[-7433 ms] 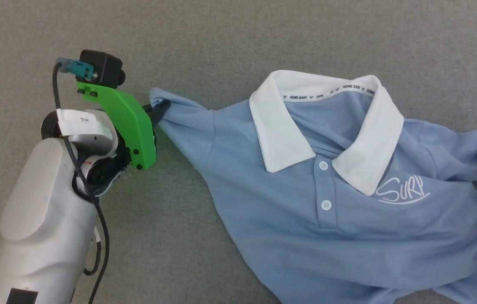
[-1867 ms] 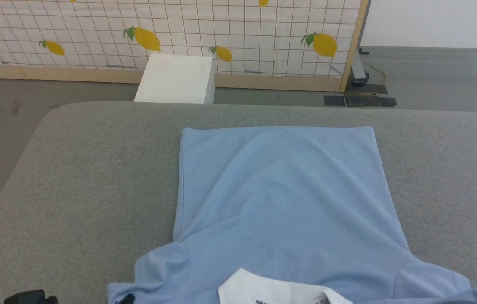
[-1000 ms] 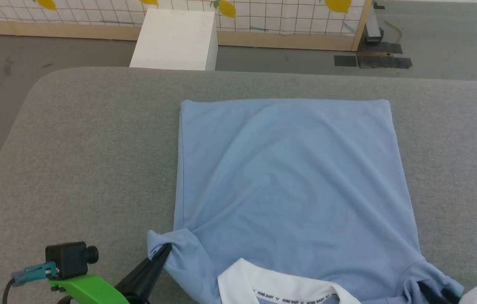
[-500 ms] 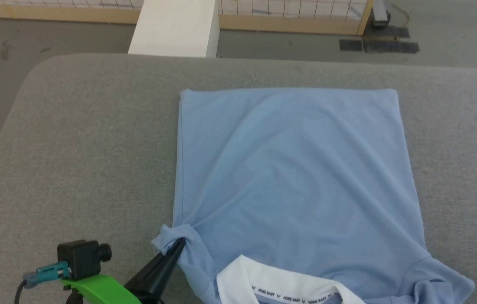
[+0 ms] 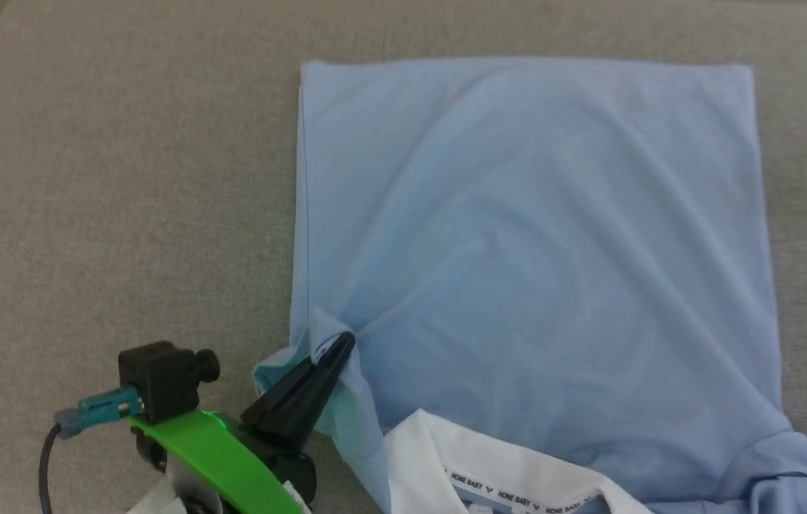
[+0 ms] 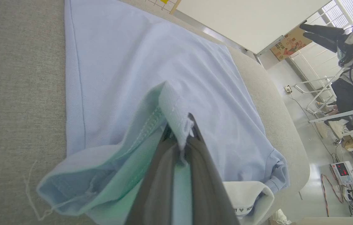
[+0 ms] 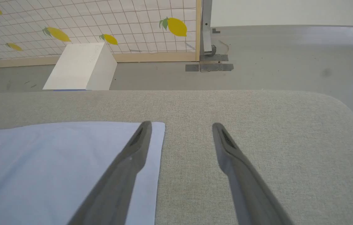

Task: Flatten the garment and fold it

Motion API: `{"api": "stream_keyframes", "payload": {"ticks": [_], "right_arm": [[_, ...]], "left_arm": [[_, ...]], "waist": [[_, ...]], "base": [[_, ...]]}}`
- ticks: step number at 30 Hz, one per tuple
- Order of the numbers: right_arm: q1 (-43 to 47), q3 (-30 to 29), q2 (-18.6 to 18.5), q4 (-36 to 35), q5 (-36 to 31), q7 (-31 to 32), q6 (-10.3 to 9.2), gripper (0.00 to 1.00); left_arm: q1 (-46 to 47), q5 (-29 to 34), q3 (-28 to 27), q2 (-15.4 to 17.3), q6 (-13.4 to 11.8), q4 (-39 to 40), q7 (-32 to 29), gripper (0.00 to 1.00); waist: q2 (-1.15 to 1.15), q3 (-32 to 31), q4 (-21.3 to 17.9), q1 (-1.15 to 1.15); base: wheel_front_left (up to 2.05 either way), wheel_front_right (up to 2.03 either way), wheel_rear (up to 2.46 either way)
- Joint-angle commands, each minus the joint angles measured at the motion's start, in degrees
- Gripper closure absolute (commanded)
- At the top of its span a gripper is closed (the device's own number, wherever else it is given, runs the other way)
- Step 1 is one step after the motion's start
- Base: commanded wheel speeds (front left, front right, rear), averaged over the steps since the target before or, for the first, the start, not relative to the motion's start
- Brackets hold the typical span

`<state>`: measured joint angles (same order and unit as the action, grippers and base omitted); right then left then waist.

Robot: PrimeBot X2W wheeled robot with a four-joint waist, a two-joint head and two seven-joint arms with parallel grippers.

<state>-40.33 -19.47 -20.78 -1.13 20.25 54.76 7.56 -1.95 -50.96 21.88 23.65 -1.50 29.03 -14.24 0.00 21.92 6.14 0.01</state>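
Nearest, the left gripper (image 5: 341,344) is seen clamped on a bunched fold of the left sleeve (image 5: 282,363), jaws pressed together with cloth pinched at the tips (image 6: 179,131); the long fingers are angled far and rightward; the white collar (image 5: 489,467) is seen just right of it at the near edge; the right sleeve (image 5: 803,471) is laid out at the near right, nothing gripping it; the garment (image 5: 532,235) is spread on the grey padded surface (image 5: 125,178), its body lying right of and beyond the left gripper; long axis is run near to far, collar end near, straight hem (image 5: 525,64) far; no logo is seen on the upper face, so it is judged back-up; diagonal creases are seen fanning from the pinched sleeve; the right gripper (image 7: 181,125) is spread wide with nothing held, one finger over the far right hem corner (image 7: 159,126), the other over bare surface; its height above the cloth cannot be told; the left arm is judged the nearer for the sleeve, any fold being carried rightward across the body.
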Motion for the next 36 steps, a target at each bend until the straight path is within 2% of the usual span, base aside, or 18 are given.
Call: {"api": "stream_keyframes", "payload": {"ticks": [1,8,23,24,25,26,29,36], "right_arm": [[-2.4,0.2,-0.3,1.6,-1.2,2.0,-0.08,0.0],[-9.0,0.0,1.3,7.0,-6.2,11.5,-0.08,0.0],[-10.2,-0.7,1.9,8.5,-10.5,12.1,-0.08,0.0],[-10.2,-0.7,1.9,8.6,-10.6,11.9,-0.08,0.06],[-10.3,-0.7,2.0,8.8,-10.6,11.8,-0.08,0.69],[-10.3,-0.5,1.9,8.8,-10.6,11.8,-0.08,1.0],[-10.4,0.2,1.5,8.9,-10.2,12.2,-0.08,1.0],[-10.5,1.6,1.3,8.4,-7.5,7.6,-0.08,1.0]], "left_arm": [[1.8,0.8,0.4,-0.5,0.5,0.2,-0.1,1.0],[4.7,1.4,2.0,-2.0,1.7,-1.1,0.2,1.0],[7.1,1.5,3.5,-3.5,3.3,-3.2,1.3,1.0],[7.2,1.5,3.5,-3.6,3.4,-3.3,1.3,1.0],[7.3,1.5,3.6,-3.6,3.4,-3.4,1.4,1.0],[7.3,1.5,3.6,-3.6,3.4,-3.4,1.4,1.0],[7.4,1.7,3.4,-3.5,3.2,-3.5,1.4,1.0],[8.3,2.2,2.5,-3.2,3.2,-3.5,2.2,1.0]], "waist": [[0.0,7.0,3.0,-0.01],[0.0,11.8,6.4,-0.01],[0.0,17.4,10.6,-0.01],[0.0,17.6,10.7,-0.01],[0.0,17.8,10.6,-0.01],[0.0,18.0,10.6,-0.01],[0.0,18.0,9.9,-0.01],[0.0,15.1,7.4,-0.01]], "base": [[0.0,0.0,0.0],[0.0,0.0,0.0],[0.0,0.0,0.0],[0.0,0.0,0.0],[0.0,0.0,0.0],[0.0,0.0,0.0],[0.0,0.0,0.0],[0.0,0.0,0.0]]}}
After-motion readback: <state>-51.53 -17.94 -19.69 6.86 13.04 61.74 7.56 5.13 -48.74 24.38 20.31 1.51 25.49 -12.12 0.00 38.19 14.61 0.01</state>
